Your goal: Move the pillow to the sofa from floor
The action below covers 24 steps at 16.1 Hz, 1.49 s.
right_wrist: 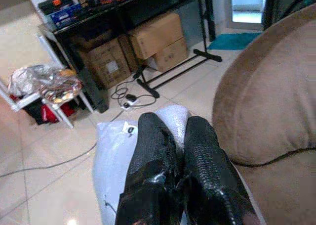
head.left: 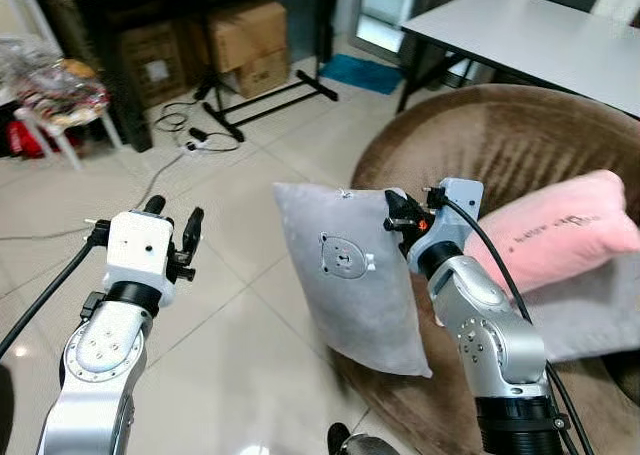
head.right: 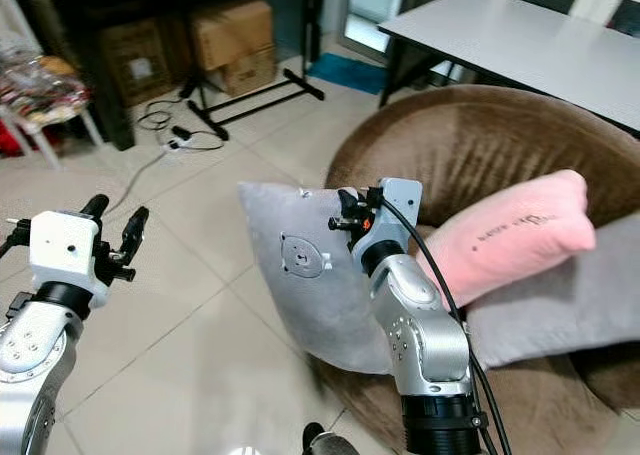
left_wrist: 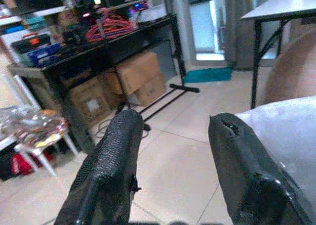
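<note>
My right gripper point(head.left: 398, 215) is shut on the top right corner of the grey square pillow point(head.left: 345, 275), which hangs off the floor. The pillow's lower corner reaches the front rim of the brown round sofa point(head.left: 500, 145). In the right wrist view the closed fingers point(right_wrist: 153, 151) pinch the pale fabric point(right_wrist: 111, 151). My left gripper point(head.left: 173, 218) is open and holds nothing, a short way left of the pillow over the tiled floor. Its two fingers point(left_wrist: 118, 151) stand apart in the left wrist view, with the pillow's edge point(left_wrist: 291, 136) beside them.
A pink pillow point(head.left: 560, 225) and a grey cushion point(head.left: 590, 315) lie on the sofa seat. A grey table point(head.left: 530, 35) stands behind the sofa. Cardboard boxes point(head.left: 250, 35), a black stand point(head.left: 270, 95), a power strip with cables point(head.left: 195, 140) and a white stool point(head.left: 60, 105) are at the back left.
</note>
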Available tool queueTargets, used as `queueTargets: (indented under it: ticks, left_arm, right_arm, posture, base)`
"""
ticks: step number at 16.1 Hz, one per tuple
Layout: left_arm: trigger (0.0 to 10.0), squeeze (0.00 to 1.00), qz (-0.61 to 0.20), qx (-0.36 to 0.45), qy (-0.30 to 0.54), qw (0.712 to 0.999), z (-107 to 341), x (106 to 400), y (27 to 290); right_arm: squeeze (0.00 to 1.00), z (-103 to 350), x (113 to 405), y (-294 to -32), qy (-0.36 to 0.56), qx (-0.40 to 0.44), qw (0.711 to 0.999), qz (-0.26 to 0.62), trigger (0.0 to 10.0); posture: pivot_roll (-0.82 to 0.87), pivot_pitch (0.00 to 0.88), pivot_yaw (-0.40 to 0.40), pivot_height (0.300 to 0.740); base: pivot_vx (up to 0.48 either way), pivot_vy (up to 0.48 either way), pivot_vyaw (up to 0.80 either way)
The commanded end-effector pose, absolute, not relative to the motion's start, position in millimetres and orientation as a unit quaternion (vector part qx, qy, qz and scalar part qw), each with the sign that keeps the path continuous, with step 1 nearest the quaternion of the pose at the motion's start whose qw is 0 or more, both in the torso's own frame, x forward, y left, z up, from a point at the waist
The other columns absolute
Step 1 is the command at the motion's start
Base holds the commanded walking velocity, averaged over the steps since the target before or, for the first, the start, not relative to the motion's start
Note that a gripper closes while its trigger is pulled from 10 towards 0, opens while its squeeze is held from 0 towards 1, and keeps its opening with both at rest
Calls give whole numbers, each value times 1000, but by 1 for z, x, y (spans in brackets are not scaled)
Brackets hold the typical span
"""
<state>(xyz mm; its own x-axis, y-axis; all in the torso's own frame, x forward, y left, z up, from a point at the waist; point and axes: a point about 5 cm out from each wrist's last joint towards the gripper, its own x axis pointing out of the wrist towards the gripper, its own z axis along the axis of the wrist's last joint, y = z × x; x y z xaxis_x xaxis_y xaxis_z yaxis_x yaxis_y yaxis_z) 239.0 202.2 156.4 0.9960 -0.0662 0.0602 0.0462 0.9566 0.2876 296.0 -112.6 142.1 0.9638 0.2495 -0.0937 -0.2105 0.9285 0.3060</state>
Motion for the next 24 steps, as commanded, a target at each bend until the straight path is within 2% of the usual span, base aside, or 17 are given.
queueTargets:
  ticks: [1, 7, 12, 15, 18, 24]
  left_arm:
    - [10000, 0, -36, 143, -43, 988, 161, 238, 200]
    - [10000, 0, -43, 140, -45, 988, 163, 238, 200]
    - [10000, 0, -48, 140, -46, 988, 163, 237, 199]
    - [10000, 0, -45, 141, -45, 988, 162, 235, 200]
    - [10000, 0, -47, 140, -45, 988, 162, 233, 201]
    - [10000, 0, -52, 142, -42, 988, 161, 234, 199]
  right_arm:
    - [0, 154, 299, -112, 37, 151, 980, 125, 10000]
    - [0, 179, 302, -105, 0, 199, 968, 150, 10000]
    - [0, 175, 300, -104, 8, 200, 968, 150, 10000]
    - [0, 172, 299, -104, 10, 195, 969, 154, 10000]
    - [0, 169, 297, -106, 16, 196, 969, 151, 10000]
    - [0, 168, 295, -107, 18, 196, 969, 151, 10000]
  posture:
    - [36, 0, -13, 740]
    - [37, 0, -10, 740]
    - [39, 0, -9, 740]
    - [46, 0, -14, 740]
    - [52, 0, -17, 740]
    - [43, 0, -7, 740]
  base:
    - [0, 0, -800]
    - [254, 0, -800]
    - [255, 0, -800]
    - [0, 0, 0]
    - [0, 480, 0]
    - [0, 480, -782]
